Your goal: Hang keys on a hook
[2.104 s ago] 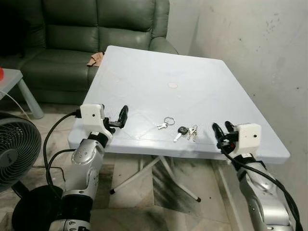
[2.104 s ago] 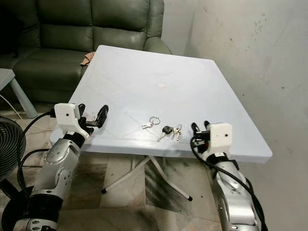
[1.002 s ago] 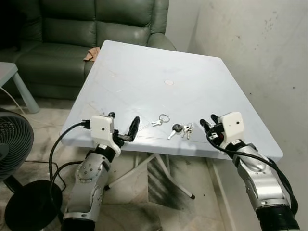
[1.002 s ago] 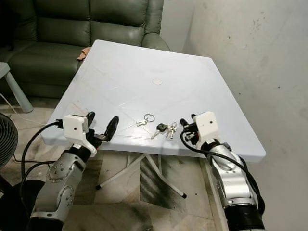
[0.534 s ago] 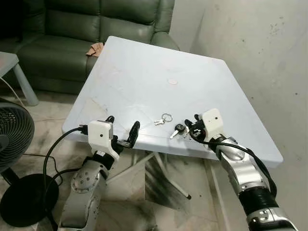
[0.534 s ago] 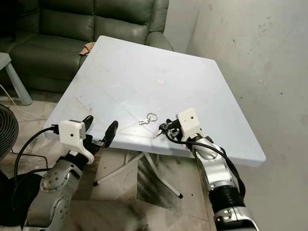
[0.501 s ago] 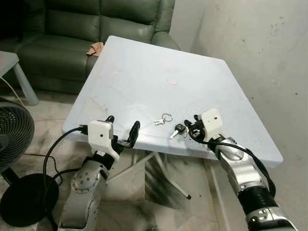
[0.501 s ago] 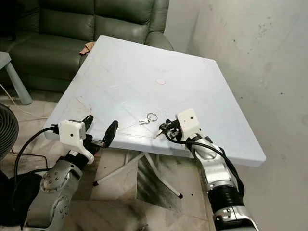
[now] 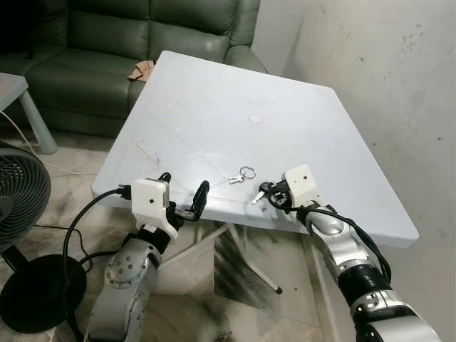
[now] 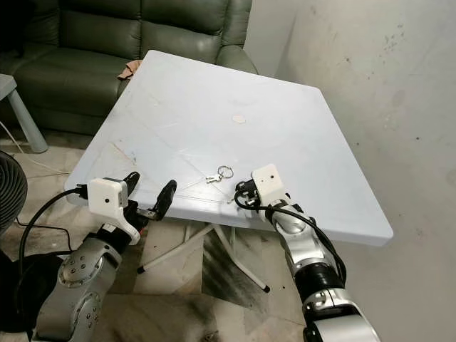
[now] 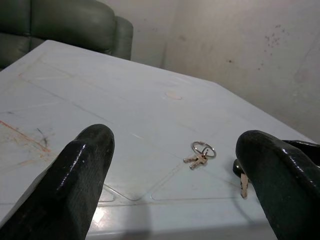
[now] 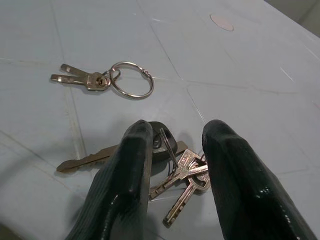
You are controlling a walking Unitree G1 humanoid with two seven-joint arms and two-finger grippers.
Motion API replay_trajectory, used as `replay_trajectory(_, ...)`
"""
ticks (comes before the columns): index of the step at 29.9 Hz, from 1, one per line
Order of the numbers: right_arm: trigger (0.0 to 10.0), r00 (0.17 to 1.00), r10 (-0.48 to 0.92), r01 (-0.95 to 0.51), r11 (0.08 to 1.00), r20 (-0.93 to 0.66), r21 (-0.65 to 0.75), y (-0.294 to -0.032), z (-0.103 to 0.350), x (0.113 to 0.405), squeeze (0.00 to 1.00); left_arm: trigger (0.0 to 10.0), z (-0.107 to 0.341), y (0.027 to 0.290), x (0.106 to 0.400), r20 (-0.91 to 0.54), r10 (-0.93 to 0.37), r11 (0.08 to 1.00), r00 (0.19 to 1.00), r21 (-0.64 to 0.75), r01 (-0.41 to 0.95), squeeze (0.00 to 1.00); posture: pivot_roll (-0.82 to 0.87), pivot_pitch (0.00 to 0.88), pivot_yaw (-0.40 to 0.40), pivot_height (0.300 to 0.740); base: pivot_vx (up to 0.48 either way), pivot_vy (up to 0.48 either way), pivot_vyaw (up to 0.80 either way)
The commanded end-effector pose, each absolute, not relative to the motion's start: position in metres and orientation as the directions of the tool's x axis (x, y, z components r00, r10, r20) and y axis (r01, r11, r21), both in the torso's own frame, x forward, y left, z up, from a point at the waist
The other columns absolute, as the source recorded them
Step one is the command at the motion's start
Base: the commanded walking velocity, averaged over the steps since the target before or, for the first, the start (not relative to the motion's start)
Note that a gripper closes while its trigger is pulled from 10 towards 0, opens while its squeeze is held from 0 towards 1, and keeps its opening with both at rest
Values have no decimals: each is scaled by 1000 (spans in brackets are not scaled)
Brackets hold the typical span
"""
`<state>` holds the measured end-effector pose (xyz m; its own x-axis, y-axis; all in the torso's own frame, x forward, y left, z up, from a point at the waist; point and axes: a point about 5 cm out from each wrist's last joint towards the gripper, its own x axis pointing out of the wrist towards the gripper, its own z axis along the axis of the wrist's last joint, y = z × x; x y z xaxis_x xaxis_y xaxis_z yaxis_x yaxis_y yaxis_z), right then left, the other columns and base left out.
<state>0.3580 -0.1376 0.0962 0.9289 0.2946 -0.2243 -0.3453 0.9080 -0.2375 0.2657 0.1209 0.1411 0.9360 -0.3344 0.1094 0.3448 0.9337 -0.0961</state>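
Head view: right claw (image 9: 269, 194) is down on the black-headed key bunch (image 9: 260, 194) near the worktop (image 9: 214, 107) front edge.
Left wrist: left claw (image 11: 175, 175) spread wide, idle.
Right wrist: fingers (image 12: 127, 165) parted, straddling the bunch.
Risk: flat keys may skid away at closing.

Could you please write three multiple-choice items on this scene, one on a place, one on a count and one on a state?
1. Where does the right gripper stand?
A. over the black-headed key bunch
B. at the sofa
C. under the table

2. How many sets of keys lie on the table?
A. one
B. two
C. four

3. How are the left gripper's jaws?
A. shut on a key
B. wide open, holding nothing
C. shut on a cloth

Answers: 1 A, its fingers flank the bunch; 2 B, the bunch and the small ring set; 3 B, a broad gap shows between its fingers.
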Motion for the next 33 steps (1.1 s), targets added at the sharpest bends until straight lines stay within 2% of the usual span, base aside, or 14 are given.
replay_trajectory(1, 10000, 936, 277, -327, 911, -218, -249, -140, 99, 361, 0, 10000, 143, 115, 263, 110, -350, 928, 930, -94, 361, 0, 210, 61, -192, 740, 0, 0, 0)
replay_trajectory(30, 10000, 947, 218, -263, 948, -236, -180, -135, 97, 368, 0, 10000, 144, 119, 250, 78, -328, 937, 942, -100, 334, 0, 237, 126, -194, 740, 0, 0, 0)
replay_trajectory(31, 9059, 947, 216, -261, 950, -238, -174, -134, 96, 369, 0, 10000, 144, 119, 250, 76, -326, 938, 942, -99, 332, 0, 238, 128, -194, 740, 0, 0, 0)
replay_trajectory(32, 9059, 947, 215, -260, 950, -237, -174, -134, 96, 369, 0, 10000, 144, 119, 250, 76, -325, 938, 943, -99, 332, 0, 239, 130, -195, 740, 0, 0, 0)
replay_trajectory(33, 8196, 948, 214, -258, 951, -236, -172, -134, 97, 369, 0, 10000, 144, 119, 249, 75, -323, 939, 943, -100, 330, 0, 240, 131, -195, 740, 0, 0, 0)
